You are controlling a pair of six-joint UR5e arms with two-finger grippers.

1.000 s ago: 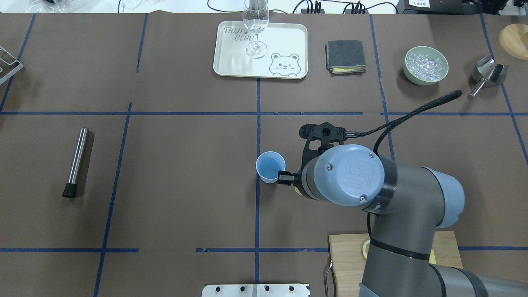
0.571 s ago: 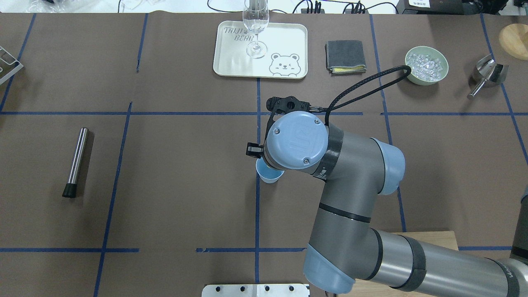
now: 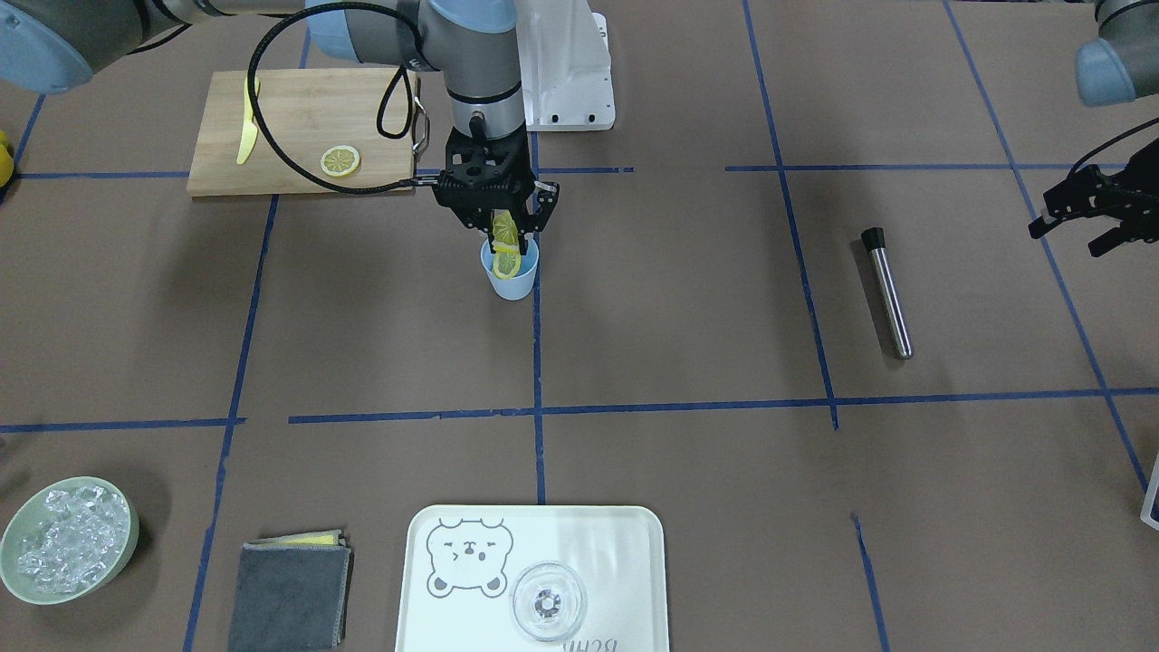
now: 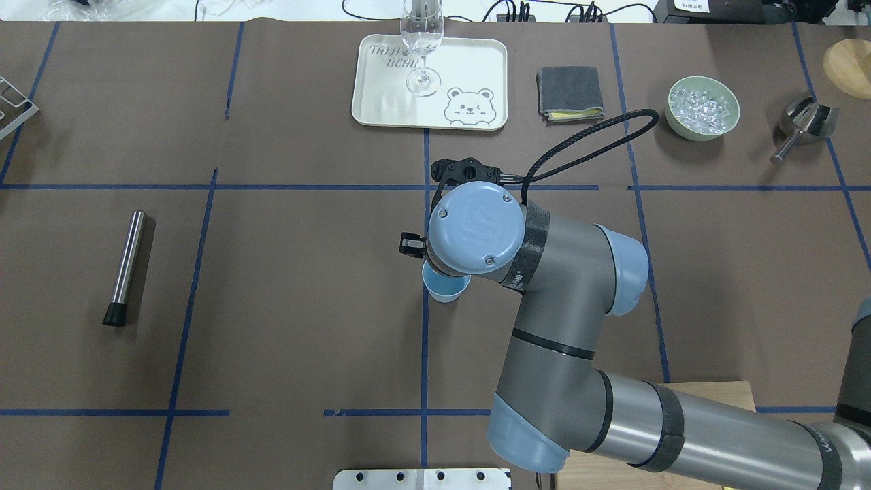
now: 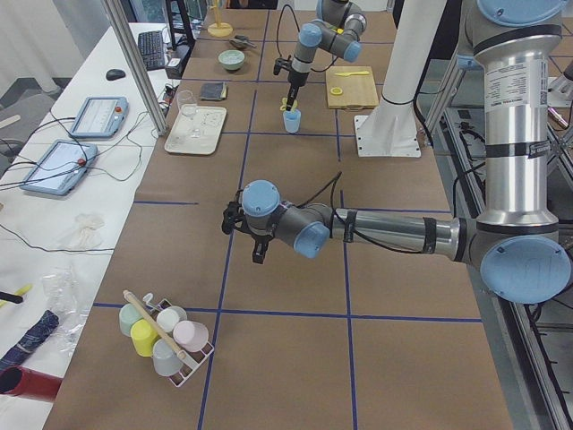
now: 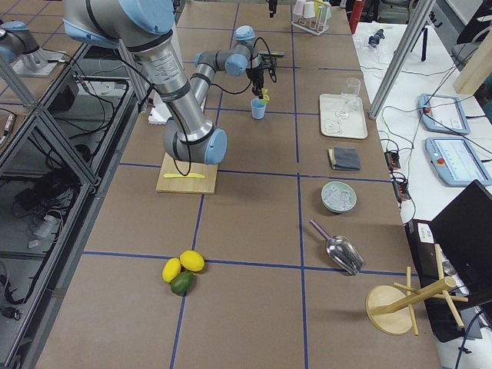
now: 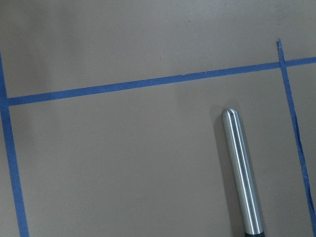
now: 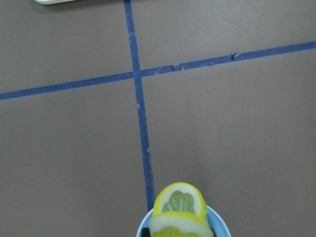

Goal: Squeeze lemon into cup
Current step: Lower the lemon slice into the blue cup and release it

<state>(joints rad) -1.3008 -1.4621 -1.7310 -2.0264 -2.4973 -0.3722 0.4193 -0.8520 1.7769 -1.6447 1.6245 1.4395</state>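
Front-facing view: the lemon (image 3: 504,234) is clenched in my right gripper (image 3: 508,241), bent, with yellow rind and pale flesh, its lower edge dipping into the cup (image 3: 512,282). A sec ago overhead I was at the cup's 3 o'clock; now I'm right above it, so probably in squeeze pos. Spare slice (image 3: 340,161) lies at 10 o'clock. Left gripper (image 3: 1087,225) looks parted & empty.

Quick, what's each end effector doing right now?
Left end effector: open, empty.
Right end effector: closed on the lemon slice over the blue cup.
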